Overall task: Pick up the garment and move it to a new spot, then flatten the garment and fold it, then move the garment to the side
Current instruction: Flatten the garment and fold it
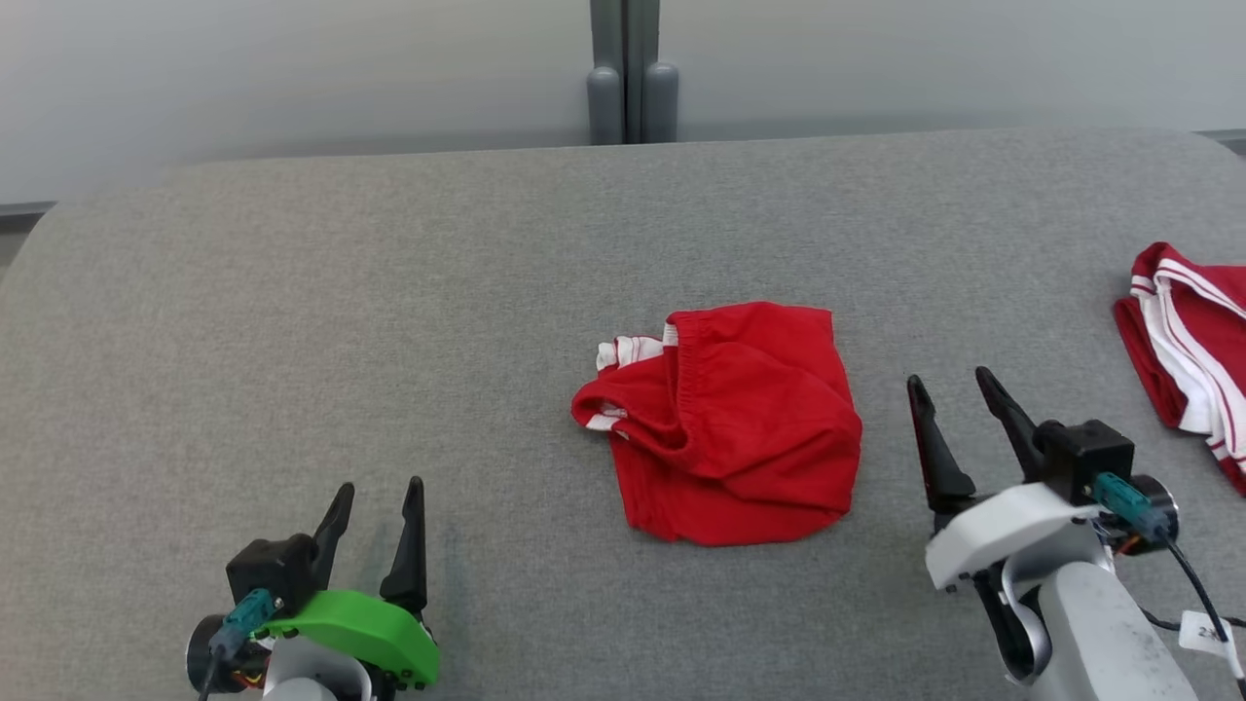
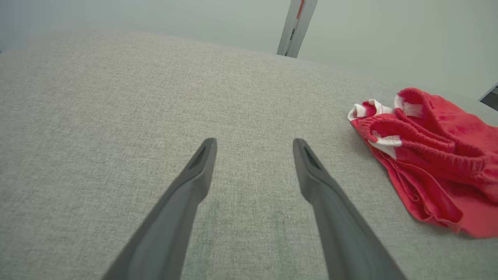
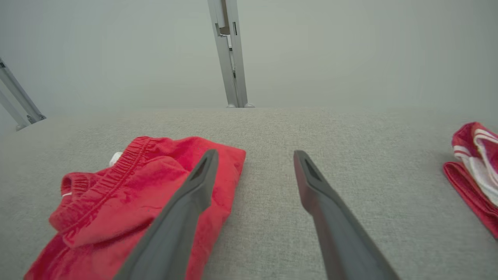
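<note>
The red shorts (image 1: 725, 428) lie bunched in the middle of the grey tabletop (image 1: 389, 292), elastic waistband and white trim turned toward the left edge. The right pincer (image 1: 949, 378) is spread and empty, just beside the shorts on the side toward the right edge. The left pincer (image 1: 380, 489) is also spread and empty, near the near edge, well apart from the shorts. A second red garment with white stripes (image 1: 1192, 341) lies at the right edge.
</note>
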`<state>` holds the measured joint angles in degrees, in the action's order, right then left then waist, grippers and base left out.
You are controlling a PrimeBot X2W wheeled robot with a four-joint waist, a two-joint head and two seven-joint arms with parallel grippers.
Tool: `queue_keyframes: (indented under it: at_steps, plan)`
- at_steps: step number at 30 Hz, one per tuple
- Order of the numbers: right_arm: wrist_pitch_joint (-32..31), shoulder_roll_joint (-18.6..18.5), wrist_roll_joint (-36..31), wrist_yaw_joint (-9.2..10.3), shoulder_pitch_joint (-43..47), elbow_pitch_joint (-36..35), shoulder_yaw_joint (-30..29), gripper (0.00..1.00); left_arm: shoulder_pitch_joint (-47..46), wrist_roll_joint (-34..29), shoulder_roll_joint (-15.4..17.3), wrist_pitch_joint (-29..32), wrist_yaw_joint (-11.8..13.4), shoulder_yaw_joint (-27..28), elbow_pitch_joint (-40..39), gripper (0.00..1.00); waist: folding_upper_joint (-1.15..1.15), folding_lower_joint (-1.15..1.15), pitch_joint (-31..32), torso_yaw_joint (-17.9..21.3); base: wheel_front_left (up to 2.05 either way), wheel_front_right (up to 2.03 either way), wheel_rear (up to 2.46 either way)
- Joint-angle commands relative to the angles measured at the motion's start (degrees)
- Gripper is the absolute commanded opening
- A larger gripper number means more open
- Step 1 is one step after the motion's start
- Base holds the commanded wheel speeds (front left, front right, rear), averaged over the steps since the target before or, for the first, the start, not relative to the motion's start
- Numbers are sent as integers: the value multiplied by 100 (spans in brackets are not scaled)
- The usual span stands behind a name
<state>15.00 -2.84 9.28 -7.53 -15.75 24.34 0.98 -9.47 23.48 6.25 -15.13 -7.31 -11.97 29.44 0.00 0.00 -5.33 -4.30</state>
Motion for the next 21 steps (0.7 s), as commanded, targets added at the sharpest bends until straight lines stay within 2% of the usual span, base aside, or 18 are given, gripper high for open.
queue_keyframes:
  at_steps: [1,7,12,21]
  plan:
    - [22,-16,-86,10,158,-71,-90,100,137,-111,19,4,-30,57,-60,100,0,0,124,179,0,0,0]
    - [23,-16,-319,10,828,-264,-444,100,600,-528,-97,4,-30,244,-412,100,0,0,363,361,0,0,0]
    - [23,-17,-259,10,1289,-184,-422,100,1063,-664,-206,4,-30,258,-623,100,0,0,493,412,0,0,0]
    - [23,-18,-159,10,1322,-148,-252,100,1191,-676,-274,4,-30,183,-654,100,0,0,465,283,0,0,0]
